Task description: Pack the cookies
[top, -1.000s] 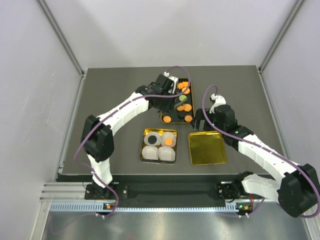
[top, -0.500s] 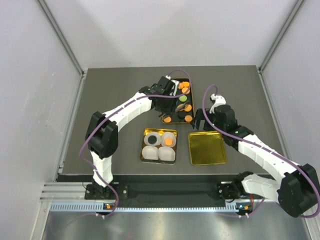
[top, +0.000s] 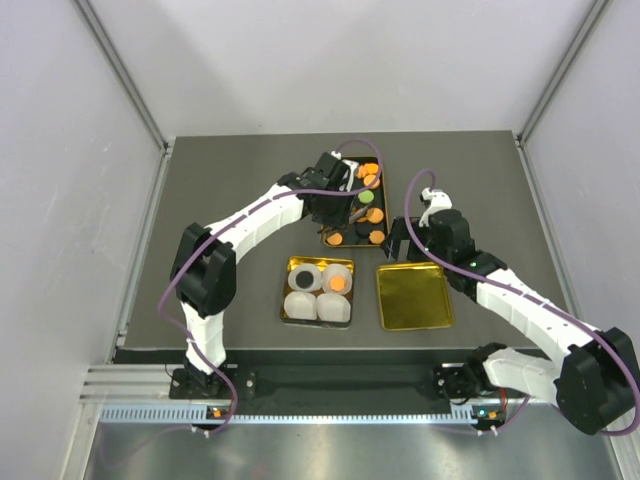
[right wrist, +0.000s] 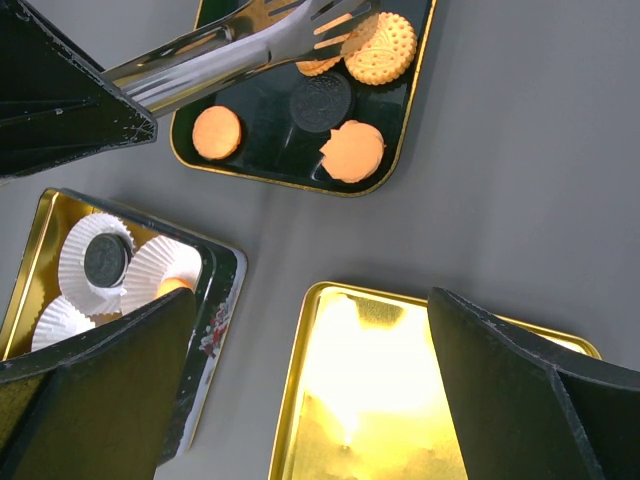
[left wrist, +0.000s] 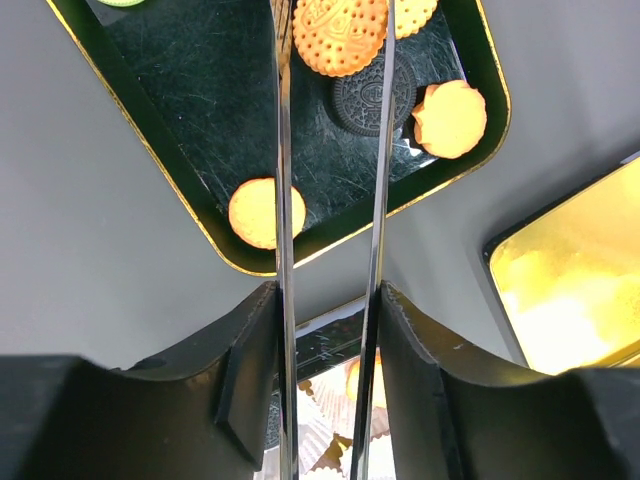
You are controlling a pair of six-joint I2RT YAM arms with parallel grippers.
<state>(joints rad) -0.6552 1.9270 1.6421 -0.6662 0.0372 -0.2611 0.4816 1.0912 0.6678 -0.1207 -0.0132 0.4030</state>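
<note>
Left jaws clamp slim steel tongs (left wrist: 283, 150), their tips bracketing a round orange dotted cookie (left wrist: 338, 35) in the black gold-rimmed tray (left wrist: 200, 100), likely to lift it; right jaws gape wide, empty.

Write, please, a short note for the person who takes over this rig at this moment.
Left gripper: shut on the tongs, tips at a patterned orange cookie in the black tray; lifted or not, unclear.
Right gripper: open, empty, above the gold tray.
Done: one black cookie and one orange cookie sit in cup liners in the tin.
To do: two liners empty; the other cookies wait in the black tray.
</note>
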